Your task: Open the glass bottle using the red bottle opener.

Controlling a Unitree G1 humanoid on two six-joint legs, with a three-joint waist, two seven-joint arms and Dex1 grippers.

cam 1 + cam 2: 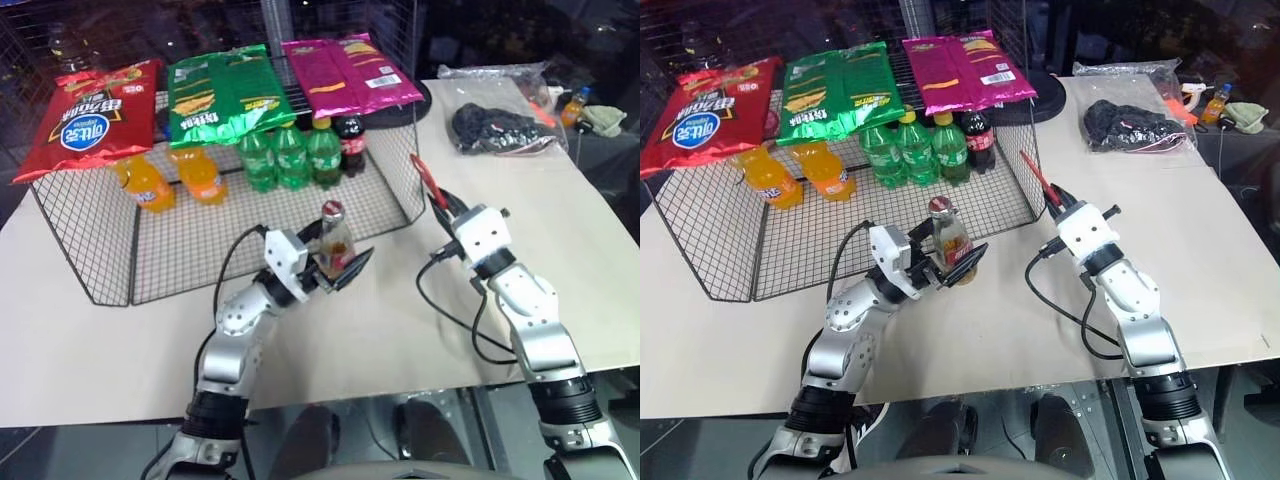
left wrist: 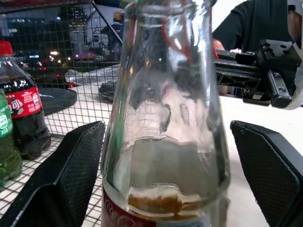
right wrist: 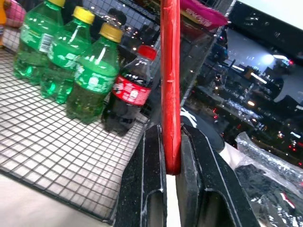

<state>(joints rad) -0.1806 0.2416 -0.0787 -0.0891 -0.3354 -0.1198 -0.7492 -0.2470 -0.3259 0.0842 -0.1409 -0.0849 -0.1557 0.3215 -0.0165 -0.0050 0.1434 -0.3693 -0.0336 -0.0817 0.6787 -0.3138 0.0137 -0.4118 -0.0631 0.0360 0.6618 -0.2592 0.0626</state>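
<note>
The glass bottle (image 1: 335, 240) stands upright on the table at the wire basket's front edge, with amber liquid low inside, a red-and-white label and its cap (image 1: 332, 208) on. My left gripper (image 1: 338, 272) is open around its lower body. In the left wrist view the bottle (image 2: 165, 118) stands between the two black fingers (image 2: 71, 165), with a clear gap to the one on the other side. To the right, my right gripper (image 1: 445, 208) is shut on the red bottle opener (image 1: 425, 180), which points up and away from it. The opener's handle (image 3: 170, 71) is clamped between the fingers.
The wire basket (image 1: 90, 250) holds orange soda bottles (image 1: 170, 180), green bottles (image 1: 290, 155) and a cola bottle (image 1: 352, 145), with chip bags (image 1: 220, 95) on its rim. A bag of black items (image 1: 500, 125) lies at the table's far right. A person's dark sleeve (image 2: 255, 23) shows beyond.
</note>
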